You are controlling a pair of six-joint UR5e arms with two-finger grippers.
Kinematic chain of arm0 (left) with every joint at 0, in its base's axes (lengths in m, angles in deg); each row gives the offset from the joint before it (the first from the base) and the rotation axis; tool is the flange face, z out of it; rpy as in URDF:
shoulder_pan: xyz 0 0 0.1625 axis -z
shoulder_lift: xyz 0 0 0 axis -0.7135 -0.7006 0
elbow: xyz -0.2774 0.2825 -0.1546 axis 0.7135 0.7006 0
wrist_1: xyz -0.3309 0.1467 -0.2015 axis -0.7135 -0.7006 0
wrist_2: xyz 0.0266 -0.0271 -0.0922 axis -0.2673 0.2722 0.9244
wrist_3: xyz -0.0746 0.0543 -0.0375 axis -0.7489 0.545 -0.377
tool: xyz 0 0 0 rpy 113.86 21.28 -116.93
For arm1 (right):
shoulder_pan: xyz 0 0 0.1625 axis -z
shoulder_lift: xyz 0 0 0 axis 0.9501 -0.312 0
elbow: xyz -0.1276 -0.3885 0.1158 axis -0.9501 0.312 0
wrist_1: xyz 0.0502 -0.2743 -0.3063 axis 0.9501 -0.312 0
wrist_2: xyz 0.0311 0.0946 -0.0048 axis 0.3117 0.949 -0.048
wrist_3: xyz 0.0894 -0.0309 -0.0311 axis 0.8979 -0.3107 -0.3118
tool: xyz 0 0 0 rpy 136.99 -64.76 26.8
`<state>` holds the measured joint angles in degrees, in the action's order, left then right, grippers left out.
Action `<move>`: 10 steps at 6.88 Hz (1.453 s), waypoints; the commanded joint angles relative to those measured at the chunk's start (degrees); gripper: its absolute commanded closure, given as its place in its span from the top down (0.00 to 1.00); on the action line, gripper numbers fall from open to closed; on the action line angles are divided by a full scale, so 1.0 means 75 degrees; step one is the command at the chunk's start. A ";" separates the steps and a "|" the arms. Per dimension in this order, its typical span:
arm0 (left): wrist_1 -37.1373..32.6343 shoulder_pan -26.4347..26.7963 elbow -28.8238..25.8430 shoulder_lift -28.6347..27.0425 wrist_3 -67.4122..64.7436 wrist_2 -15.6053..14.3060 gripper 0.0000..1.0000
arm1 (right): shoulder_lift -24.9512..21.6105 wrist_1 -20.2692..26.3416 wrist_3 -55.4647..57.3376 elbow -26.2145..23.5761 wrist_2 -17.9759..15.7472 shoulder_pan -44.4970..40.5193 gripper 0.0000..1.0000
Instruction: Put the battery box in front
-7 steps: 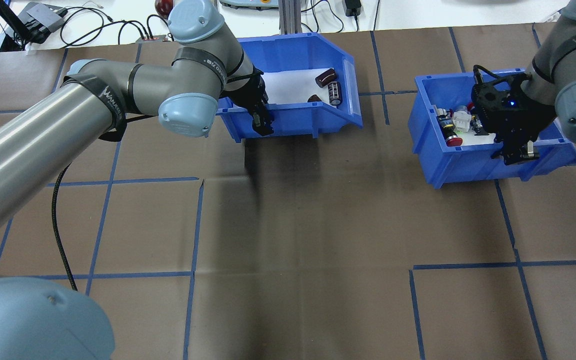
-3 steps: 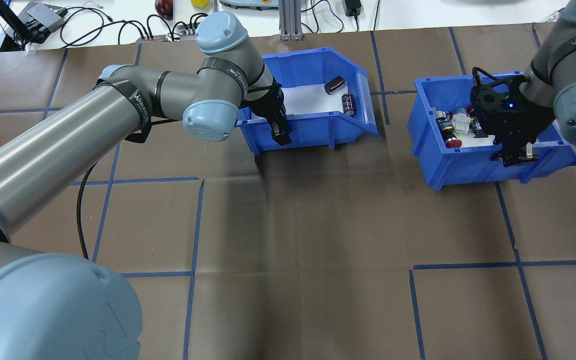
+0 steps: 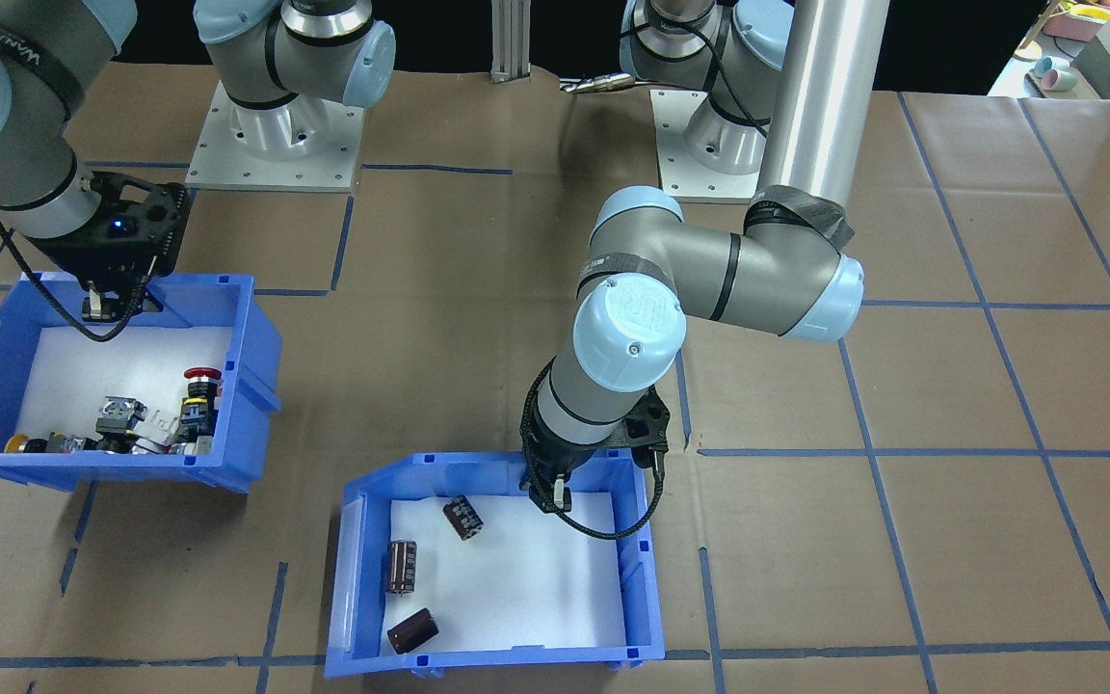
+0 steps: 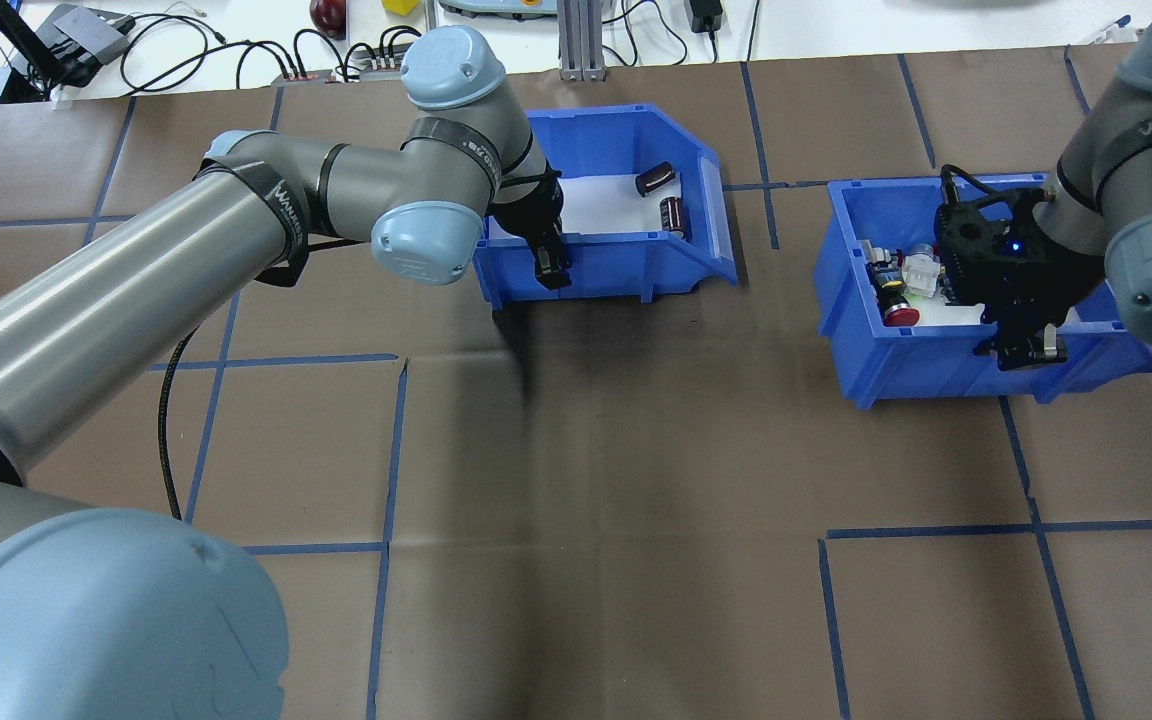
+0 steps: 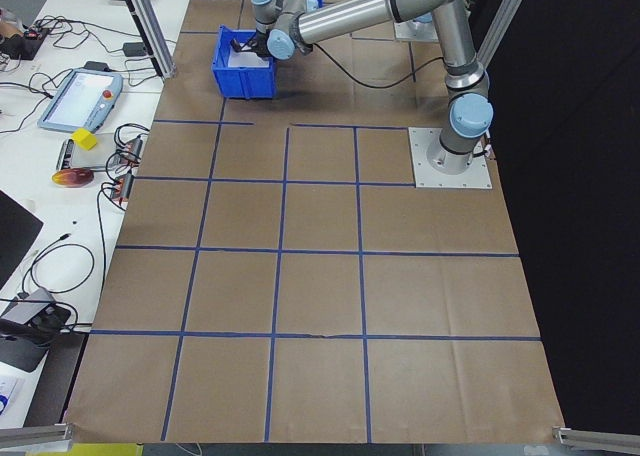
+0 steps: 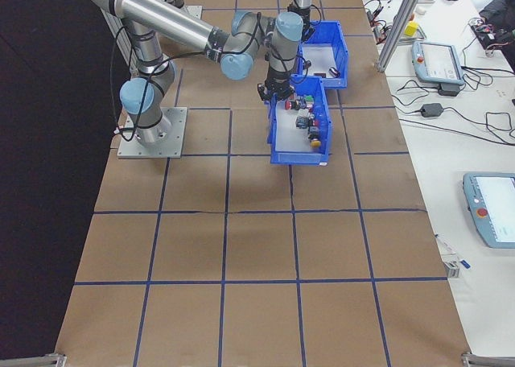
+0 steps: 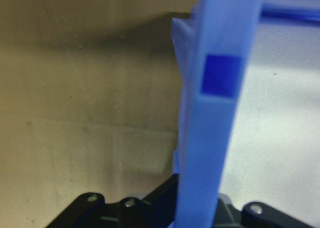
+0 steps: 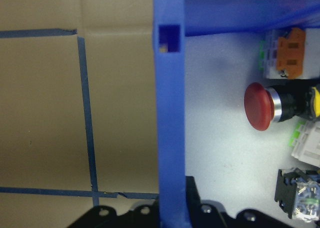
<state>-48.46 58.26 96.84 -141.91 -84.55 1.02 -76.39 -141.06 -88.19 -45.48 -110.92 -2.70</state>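
At the tabletop's [image 4: 636,450] far edge, the battery box [image 4: 604,270] sits gripped: the left hand [image 4: 548,268] pinches its near wall. The right hand [image 4: 1026,345] pinches the switch bin's [image 4: 896,360] wall. Transport step is under way; next, likely let go of the box with the left hand.

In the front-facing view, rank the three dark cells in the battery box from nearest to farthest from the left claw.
From the left claw:
1. Tilted cell near the gripped wall, closest.
2. Upright-lying cell by the sloped side.
3. Cell in the battery box corner nearest the camera, farthest.
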 commanded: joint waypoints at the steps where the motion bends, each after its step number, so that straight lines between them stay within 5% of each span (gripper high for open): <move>1: -0.0140 0.0002 -0.0161 0.0231 -0.0415 -0.0403 0.99 | -0.0502 -0.0007 0.0261 -0.0542 0.0223 -0.0129 0.07; 3: -0.0198 -0.0009 -0.0173 0.0595 -0.0524 -0.0379 0.77 | -0.0701 -0.0018 0.0795 -0.0881 0.0225 -0.0958 0.07; 4: -0.0234 0.0025 -0.0173 0.0793 -0.0210 -0.0844 0.86 | -0.0783 -0.0018 0.1728 -0.0918 0.0213 -0.1659 0.07; 6: -0.2040 -0.0114 -0.0127 0.1890 0.2041 -0.1197 0.94 | -0.0796 -0.0030 0.2916 -0.0930 0.0212 -0.2564 0.07; 7: -0.2596 -0.0161 -0.0033 0.2442 0.3760 -0.1699 0.97 | -0.0784 -0.0030 0.3234 -0.0965 0.0213 -0.2916 0.07; 10: -0.4284 -0.0956 0.0108 0.3406 0.8043 -0.1715 0.98 | -0.0691 -0.0427 0.4733 -0.0977 0.0224 -0.4263 0.07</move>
<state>-75.59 53.35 97.47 -118.84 -36.62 -11.48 -81.85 -143.00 -56.97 -52.78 -109.33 -30.89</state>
